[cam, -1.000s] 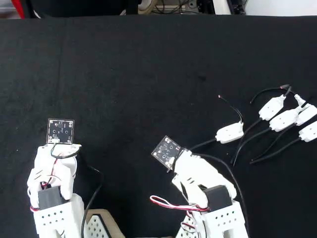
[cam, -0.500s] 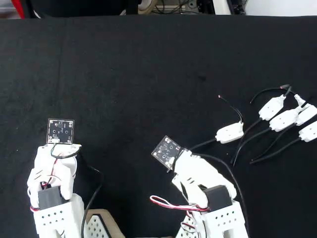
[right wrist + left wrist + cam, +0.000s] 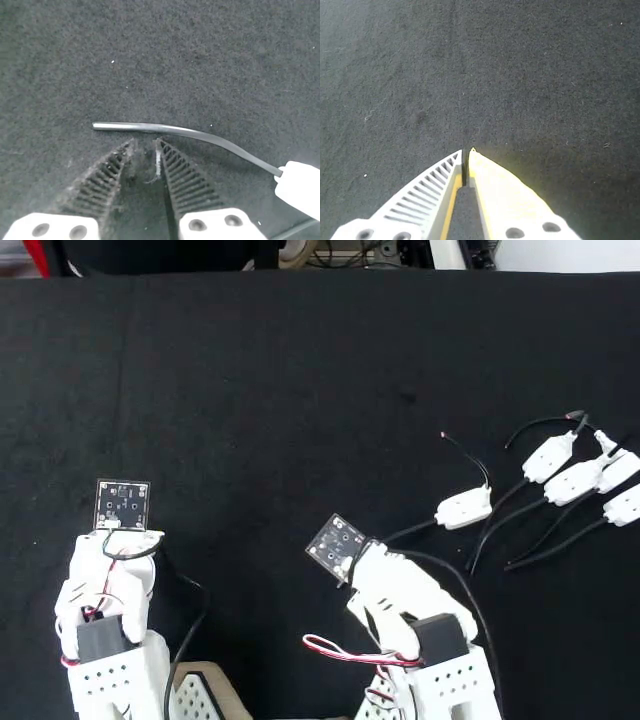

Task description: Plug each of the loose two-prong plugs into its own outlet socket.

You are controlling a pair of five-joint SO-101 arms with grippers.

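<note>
Overhead: five white oblong plugs (image 3: 575, 480) with black cords on right part of table (image 3: 250, 390), well apart from left arm (image 3: 110, 590). Nearest plug (image 3: 463, 507) lies long axis roughly left-right, right end tilted slightly away from arms; other four clustered beyond, slanted alike.

Left wrist: left gripper (image 3: 466, 150) clenched, tips meeting, empty, over bare table.

Right wrist: right gripper (image 3: 144, 142) slightly parted, holding nothing. Thin cord (image 3: 165, 129) lies crosswise just past tips and runs to a white plug (image 3: 300, 186).

Cut off at the high view's right edge: outermost plugs (image 3: 627, 504). Cropped at the right wrist view's border: white plug body (image 3: 300, 182).
</note>
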